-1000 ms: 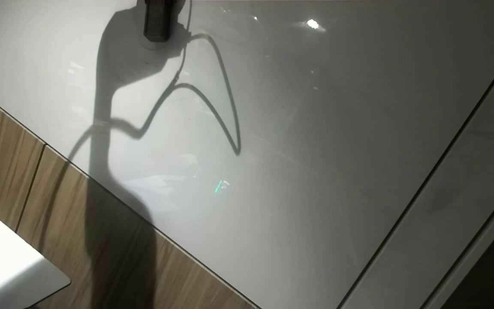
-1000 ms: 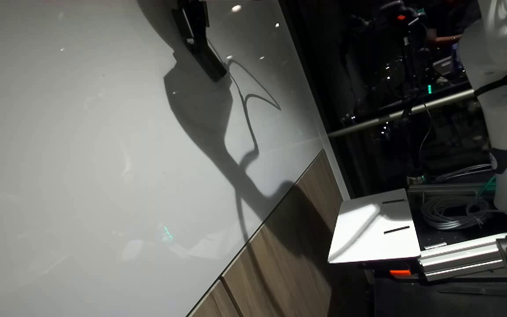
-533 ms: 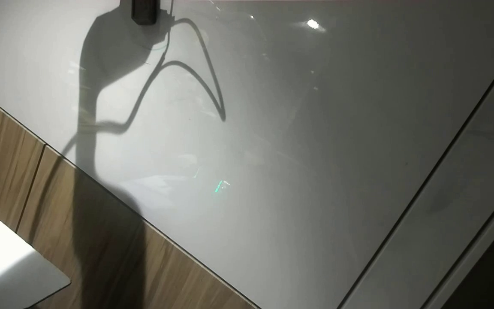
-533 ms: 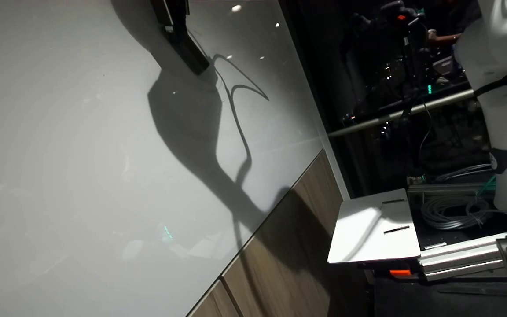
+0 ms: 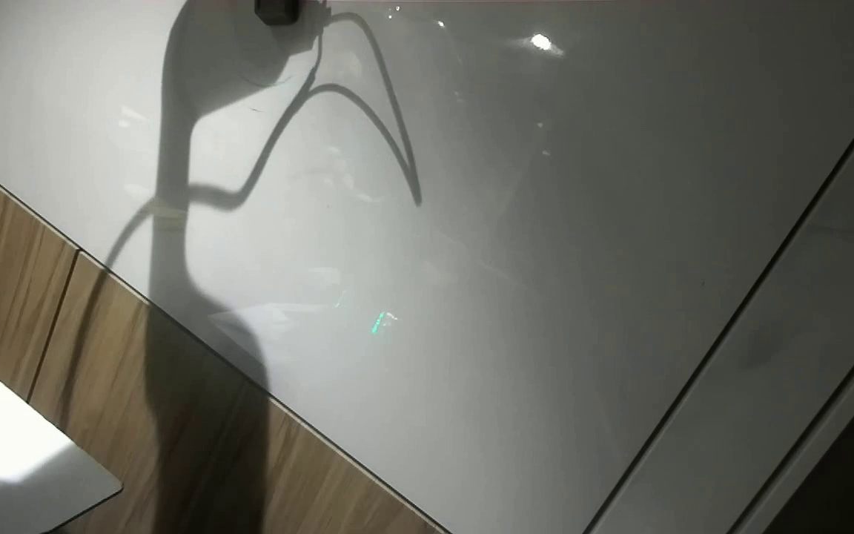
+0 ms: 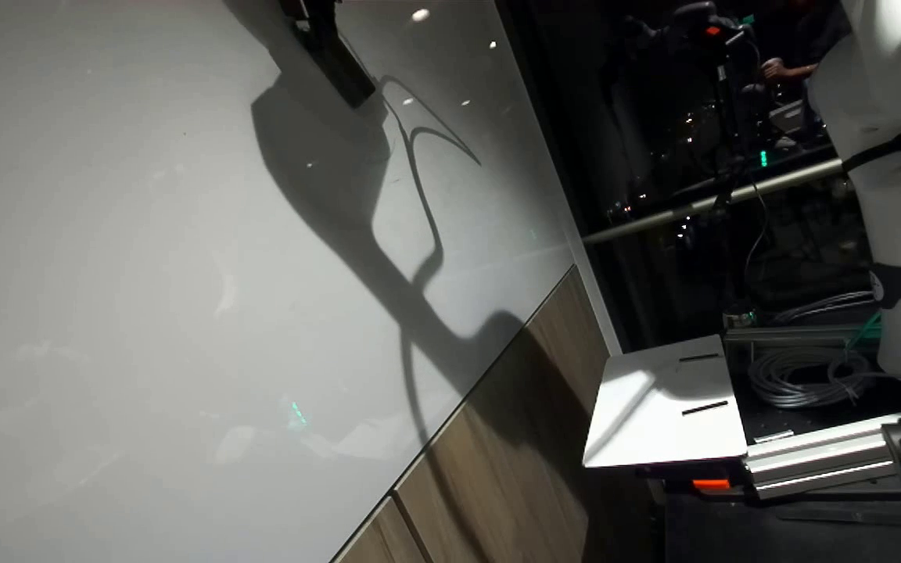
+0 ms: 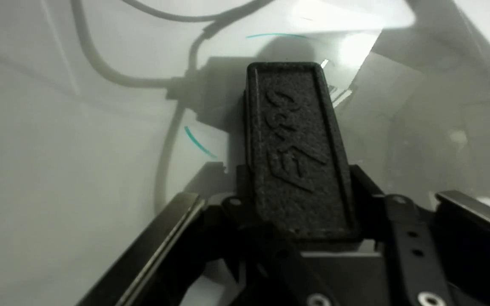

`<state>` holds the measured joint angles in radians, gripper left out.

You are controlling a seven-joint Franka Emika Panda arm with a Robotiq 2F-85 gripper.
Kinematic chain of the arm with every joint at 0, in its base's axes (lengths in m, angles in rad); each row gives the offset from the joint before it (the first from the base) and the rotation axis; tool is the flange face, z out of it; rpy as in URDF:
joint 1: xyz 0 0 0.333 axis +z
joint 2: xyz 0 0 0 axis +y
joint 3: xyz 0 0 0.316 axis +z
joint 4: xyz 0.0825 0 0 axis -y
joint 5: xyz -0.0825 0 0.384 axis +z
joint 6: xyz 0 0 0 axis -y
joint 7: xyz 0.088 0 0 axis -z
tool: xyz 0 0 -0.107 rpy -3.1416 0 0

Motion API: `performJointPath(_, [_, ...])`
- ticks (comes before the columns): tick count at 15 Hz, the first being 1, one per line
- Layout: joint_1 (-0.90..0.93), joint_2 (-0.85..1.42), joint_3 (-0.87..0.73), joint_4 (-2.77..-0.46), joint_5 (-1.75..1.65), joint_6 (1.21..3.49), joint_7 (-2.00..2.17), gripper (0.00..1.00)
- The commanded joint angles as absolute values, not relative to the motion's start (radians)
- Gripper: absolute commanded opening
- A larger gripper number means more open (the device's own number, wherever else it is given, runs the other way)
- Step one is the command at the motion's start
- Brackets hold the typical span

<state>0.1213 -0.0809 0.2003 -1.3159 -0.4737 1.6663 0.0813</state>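
One black eraser [image 7: 298, 148] between the fingers [image 7: 368, 199]

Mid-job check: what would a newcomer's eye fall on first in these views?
First, the dark embossed block clamped in the end effector, central in the wrist view. Next, the large arm-shaped shadow across the glossy white surface in both exterior views. Then thin teal curves near the block, wrist view.

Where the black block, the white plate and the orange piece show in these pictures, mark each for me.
Black block [image 7: 301, 151]: wrist view, on the middle of its embossed face.
White plate [image 6: 658, 422]: in an exterior view, on its bare flat surface.
Orange piece [image 6: 711, 485]: in an exterior view, on the middle of its visible strip.
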Motion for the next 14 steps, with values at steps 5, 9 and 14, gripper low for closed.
performJointPath(5, [0.034, 0.01, 0.083, -1.218, -0.456, 1.745, -0.003, 0.31])
performJointPath(9, [0.009, 0.012, 0.028, -1.272, -0.389, 1.77, -0.017, 0.31])
performJointPath(14, [0.013, -0.014, 0.016, -1.409, -0.351, 1.799, 0.005, 0.31])
